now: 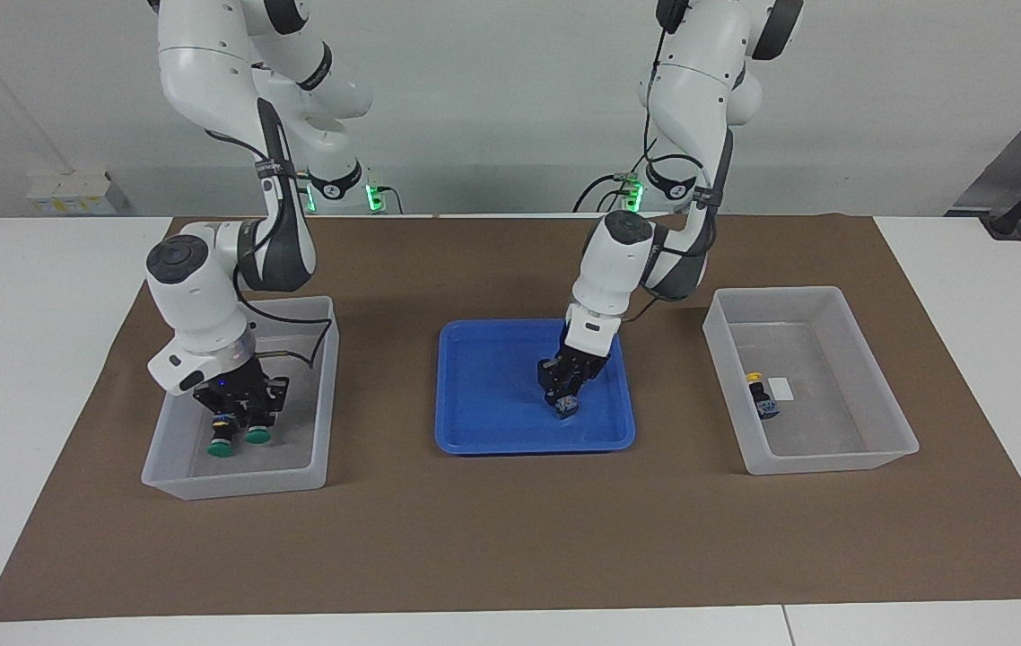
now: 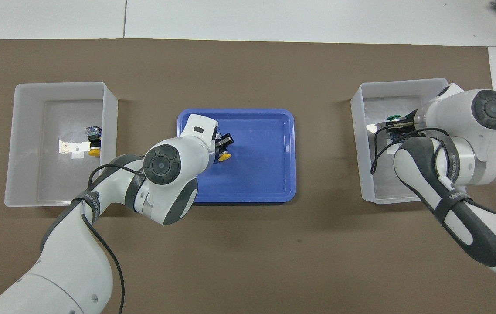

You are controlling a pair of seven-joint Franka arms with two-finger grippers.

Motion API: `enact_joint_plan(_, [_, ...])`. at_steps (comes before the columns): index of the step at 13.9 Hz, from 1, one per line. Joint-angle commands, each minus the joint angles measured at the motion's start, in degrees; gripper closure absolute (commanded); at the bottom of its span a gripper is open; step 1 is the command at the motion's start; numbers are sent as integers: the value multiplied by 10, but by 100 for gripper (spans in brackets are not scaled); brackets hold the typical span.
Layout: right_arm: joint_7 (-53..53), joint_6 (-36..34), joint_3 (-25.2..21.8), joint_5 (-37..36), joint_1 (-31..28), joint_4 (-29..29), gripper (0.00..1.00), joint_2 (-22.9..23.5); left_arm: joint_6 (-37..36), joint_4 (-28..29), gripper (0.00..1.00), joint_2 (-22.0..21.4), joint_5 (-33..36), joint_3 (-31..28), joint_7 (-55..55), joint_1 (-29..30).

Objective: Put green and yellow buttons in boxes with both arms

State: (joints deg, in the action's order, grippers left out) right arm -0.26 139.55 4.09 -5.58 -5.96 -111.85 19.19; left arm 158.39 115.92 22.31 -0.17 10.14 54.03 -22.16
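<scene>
The left gripper, jaws seemingly clamped on the yellow button in the blue tray, could drop it when lifting; the right gripper, jaws unclear, sits over two green buttons.

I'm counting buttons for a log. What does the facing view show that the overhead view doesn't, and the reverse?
Facing only: the pair, first green button beside second green button, under the right gripper in its box. Overhead only: the yellow cap of the tray button at the left gripper. Both: blue tray, and one boxed yellow button in the other box.
</scene>
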Motion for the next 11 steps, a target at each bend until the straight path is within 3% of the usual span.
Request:
enact_joint_plan(1, [-18,1,6,12,-14,-12,45,-11,-46,-28,100,11,9,-11,5,-11])
enact_joint_plan(3, [-14,-1,6,12,-19,-9,13,-15,-124,-63,100,4,19,-12,5,-10])
enact_joint_plan(4, [-13,-1,6,12,-19,-7,3,-21,-164,-72,100,-8,20,-12,4,-5])
enact_joint_plan(7, [-2,-25,7,14,-18,7,0,-54,-256,-79,100,-77,21,-21,-6,19])
enact_joint_plan(11, [101,-174,9,14,9,68,0,-107,-365,-118,100,-119,21,-21,-98,83])
